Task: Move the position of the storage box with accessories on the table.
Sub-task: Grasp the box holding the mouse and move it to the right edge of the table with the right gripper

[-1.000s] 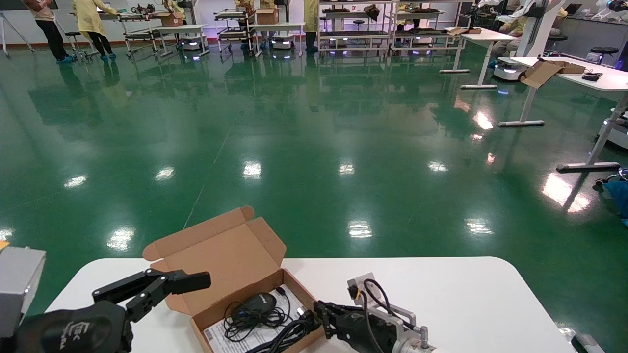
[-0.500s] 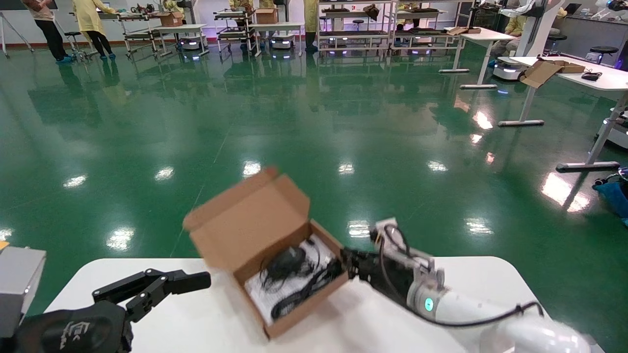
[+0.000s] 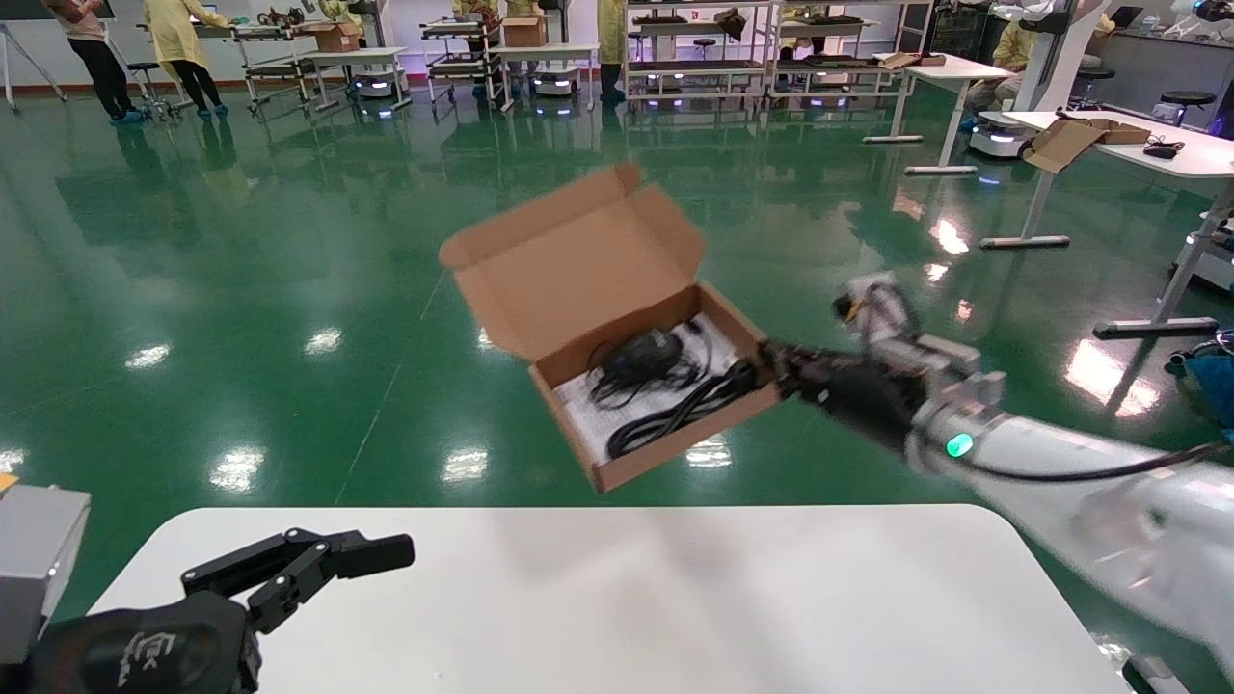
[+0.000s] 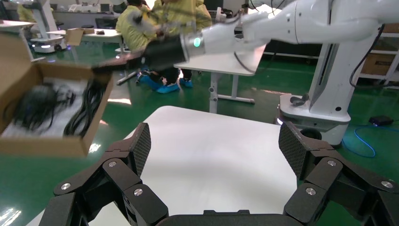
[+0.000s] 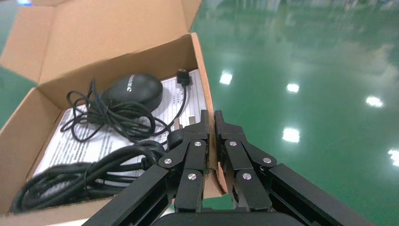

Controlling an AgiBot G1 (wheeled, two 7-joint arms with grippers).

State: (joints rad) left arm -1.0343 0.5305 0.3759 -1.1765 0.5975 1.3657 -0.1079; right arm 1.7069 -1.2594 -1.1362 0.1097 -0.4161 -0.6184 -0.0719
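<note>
Currently we carry the storage box well above the table, beyond its far edge. The right gripper is clamped on the box's side wall; the left gripper waits spread wide and empty over the table. We keep the box level so the mouse and cable stay inside. Half a second ago the box hung lower, near the table.
</note>
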